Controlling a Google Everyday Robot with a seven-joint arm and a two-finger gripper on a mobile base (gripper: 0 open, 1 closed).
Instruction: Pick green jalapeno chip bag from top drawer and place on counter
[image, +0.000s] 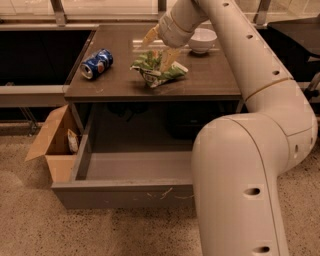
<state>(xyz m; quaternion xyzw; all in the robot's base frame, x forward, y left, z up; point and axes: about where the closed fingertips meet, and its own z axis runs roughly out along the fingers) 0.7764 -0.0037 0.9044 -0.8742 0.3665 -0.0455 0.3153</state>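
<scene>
Two tan fingers (168, 58) of the hand (156, 52) stand spread apart, so the hand is unclenched and grips nothing. It hangs over the middle of the worktop (210, 82), at the end of the thick white arm (250, 165) that rises from the right foreground and bends back over the worktop. Just below the hand lies the green jalapeno chip bag (161, 73), crumpled and resting on the worktop; the nearer finger reaches down to the bag's top edge, though whether it touches the foil cannot be told. Off to the hand's left, well apart from the bag, a blue soda can (96, 63) lies on its side near the worktop's left edge. Behind the hand and to its right sits a white bowl (202, 40), upright, close to the arm's wrist. Below and in front of the hand the top drawer (125, 193) is pulled out from under the worktop, its scratched front panel facing the camera. Lower left of the hand, beside the drawer, a brown cardboard box (50, 142) stands open on the speckled floor (30, 225).
</scene>
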